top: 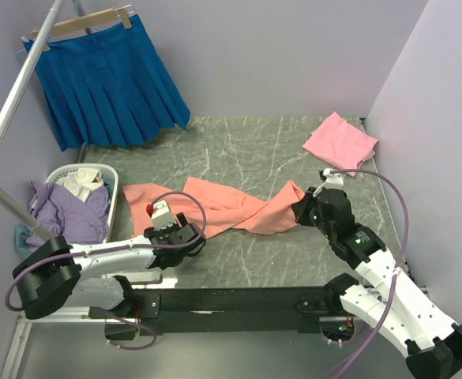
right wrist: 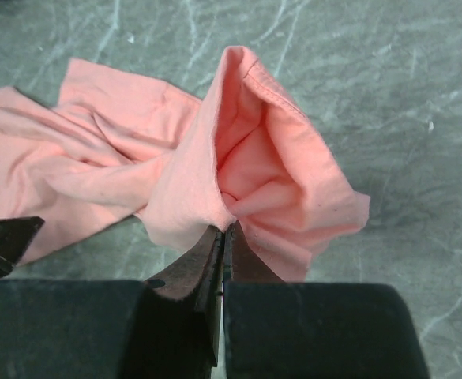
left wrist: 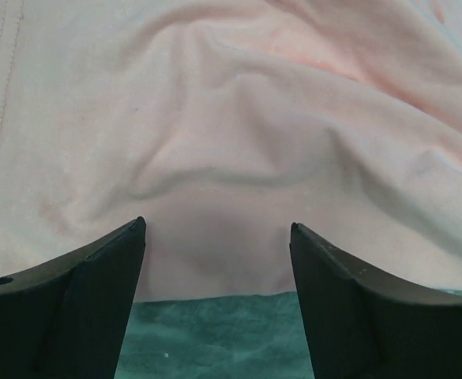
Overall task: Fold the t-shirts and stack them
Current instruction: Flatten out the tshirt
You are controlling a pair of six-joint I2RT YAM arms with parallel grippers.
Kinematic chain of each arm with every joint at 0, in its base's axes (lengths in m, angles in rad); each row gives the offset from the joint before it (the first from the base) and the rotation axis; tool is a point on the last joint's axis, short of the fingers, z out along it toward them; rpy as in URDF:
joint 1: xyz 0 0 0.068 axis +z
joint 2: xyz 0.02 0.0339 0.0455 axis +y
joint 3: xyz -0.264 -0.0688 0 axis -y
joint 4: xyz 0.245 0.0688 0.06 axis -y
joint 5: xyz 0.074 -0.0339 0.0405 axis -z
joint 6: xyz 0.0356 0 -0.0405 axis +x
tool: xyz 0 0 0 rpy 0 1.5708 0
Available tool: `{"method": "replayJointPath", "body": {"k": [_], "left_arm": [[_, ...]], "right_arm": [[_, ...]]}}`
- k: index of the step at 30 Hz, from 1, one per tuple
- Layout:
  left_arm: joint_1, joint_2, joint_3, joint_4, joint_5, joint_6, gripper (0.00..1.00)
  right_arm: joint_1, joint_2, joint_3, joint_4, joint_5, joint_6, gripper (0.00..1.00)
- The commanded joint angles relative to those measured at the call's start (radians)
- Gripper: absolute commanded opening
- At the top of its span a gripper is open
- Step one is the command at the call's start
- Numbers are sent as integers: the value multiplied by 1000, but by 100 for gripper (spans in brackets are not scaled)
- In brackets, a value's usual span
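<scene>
Salmon tee (top: pixel 223 207): unfolded, lying as a long twisted band across the middle of the table (top: pixel 238 268). Its left end is by the left arm and its right end is held well up at the right arm.
Pink tee (top: pixel 339 142): far right corner, a flat compact shape that looks already folded. Well apart from the salmon tee.
Right gripper (right wrist: pixel 224 230): jaws pressed together on a small pinch of the salmon tee at a stitched edge. Sleeve or hem, cannot tell. The cloth balloons open just beyond the tips.
Left gripper (left wrist: pixel 217 229): jaws wide with nothing between them. The tips hang low at the near edge of the salmon tee, with bare table just below them.
Basket (top: pixel 114 180): holds purple and white laundry, near the tee's left end.
Skirt (top: pixel 108 83): blue, on a hanger at the back left. Not part of the job.
Step, as judged: taking two holds so the tee can be spread flat. One hold is made, the other is not.
Progress, as judged: early. The salmon tee has not been folded or stacked.
Risk, slip: the right pinch is small and close to the edge, so a firm pull could draw the cloth out.
Risk, layers: the cloth under the left tips is rumpled, so closing there may catch several layers and the tee would not open.
Risk, miss: the left tips sit right at the edge and could close short of the cloth.
Risk, twist: pulling the ends apart while the band is twisted would tighten the twist.
Risk, snag: swinging the left end outward could drag it against the basket.
</scene>
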Motion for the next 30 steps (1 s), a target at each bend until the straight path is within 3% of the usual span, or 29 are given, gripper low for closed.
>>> {"method": "replayJointPath", "body": {"k": [1, 12, 13, 15, 17, 22, 30], "left_arm": [[12, 37, 24, 32, 10, 23, 79], [13, 123, -6, 141, 113, 52, 43], [13, 129, -2, 146, 116, 59, 37], [13, 147, 2, 150, 119, 63, 15], [13, 147, 30, 137, 115, 77, 1], [26, 37, 225, -27, 43, 215, 1], [58, -317, 595, -207, -17, 489, 1]], "right_arm": [[2, 1, 51, -23, 21, -17, 0], [4, -18, 68, -42, 44, -23, 0], [2, -16, 69, -42, 45, -21, 0], [2, -11, 71, -40, 45, -23, 0], [2, -8, 80, -40, 48, -33, 0], [4, 10, 201, -101, 94, -87, 0], [2, -22, 500, -218, 143, -195, 0]]}}
